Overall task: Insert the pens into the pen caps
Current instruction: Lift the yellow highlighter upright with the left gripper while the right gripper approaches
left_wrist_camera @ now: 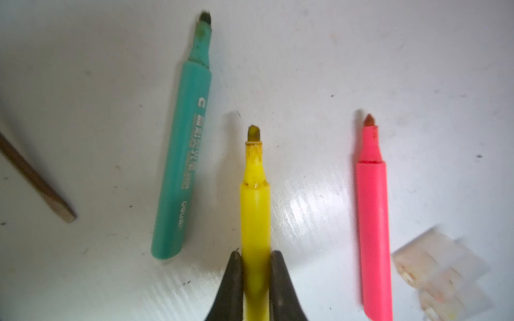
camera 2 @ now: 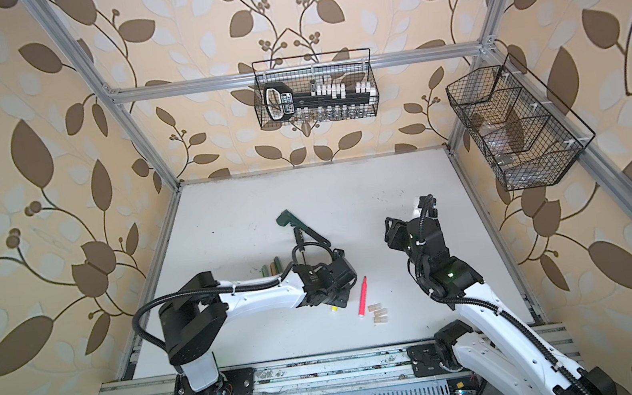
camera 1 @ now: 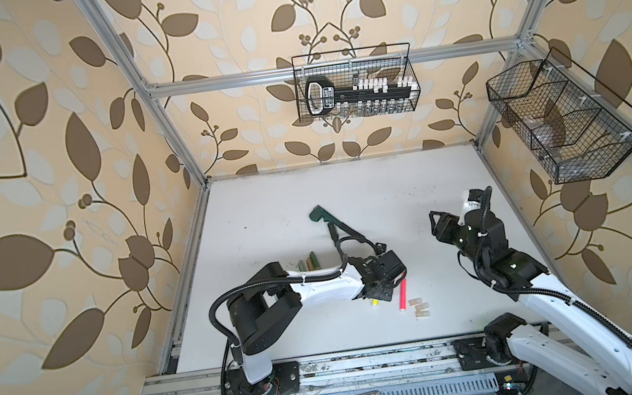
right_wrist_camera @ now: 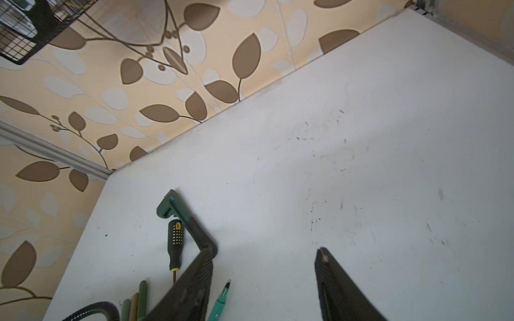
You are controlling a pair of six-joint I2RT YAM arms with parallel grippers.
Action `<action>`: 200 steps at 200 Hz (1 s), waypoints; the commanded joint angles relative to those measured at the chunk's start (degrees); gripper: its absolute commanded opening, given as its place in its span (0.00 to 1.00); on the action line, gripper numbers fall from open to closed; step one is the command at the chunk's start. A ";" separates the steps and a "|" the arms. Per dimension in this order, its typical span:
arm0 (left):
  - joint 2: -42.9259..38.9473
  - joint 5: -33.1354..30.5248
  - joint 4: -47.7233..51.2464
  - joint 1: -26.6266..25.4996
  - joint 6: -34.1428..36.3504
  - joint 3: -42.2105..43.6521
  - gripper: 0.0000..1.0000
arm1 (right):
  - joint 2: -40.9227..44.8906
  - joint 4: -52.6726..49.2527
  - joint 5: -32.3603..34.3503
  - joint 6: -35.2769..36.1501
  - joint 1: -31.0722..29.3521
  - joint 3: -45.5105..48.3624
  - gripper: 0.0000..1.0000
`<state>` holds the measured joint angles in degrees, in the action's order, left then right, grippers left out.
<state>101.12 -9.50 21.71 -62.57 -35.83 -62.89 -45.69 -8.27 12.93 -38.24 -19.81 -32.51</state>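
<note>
Saw back-wall wire basket [camera 1: 299, 83], upper centre, holding black-handled rail [camera 1: 358, 94] of white pieces; side basket [camera 1: 601, 87] contents unclear. Found left tool [left_wrist_camera: 255, 258] clamped on yellow pen [left_wrist_camera: 255, 211], lower centre, between teal pen [left_wrist_camera: 182, 155] and pink pen [camera 1: 403, 294], pale caps [camera 1: 419, 305] near. Noted right tool [right_wrist_camera: 264, 251] apart, empty.

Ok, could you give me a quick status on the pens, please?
Left gripper shut on yellow pen. Right gripper open, empty. Pink pen, teal pen alongside, clear of it. Caps beside pink pen.

The pen caps [camera 1: 420, 306] lie just right of a pen [camera 1: 403, 294], the wrench [camera 1: 318, 214] behind both.
</note>
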 commanded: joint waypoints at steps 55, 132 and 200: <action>-20.71 -8.12 -17.03 0.13 5.84 12.36 0.00 | -2.37 22.85 -23.15 -6.60 -1.93 9.17 0.56; -28.66 -9.28 -23.05 0.12 8.16 18.34 0.00 | -5.97 31.80 -21.92 -4.39 -16.63 8.65 0.59; -30.04 -9.15 -25.12 0.15 9.11 19.83 0.00 | -13.44 32.18 -20.25 -2.98 -22.38 5.60 0.58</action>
<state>72.53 -17.06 -0.51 -62.57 -28.34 -43.70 -57.58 22.28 -8.51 -42.76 -40.42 -24.14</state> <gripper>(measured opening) 0.137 0.584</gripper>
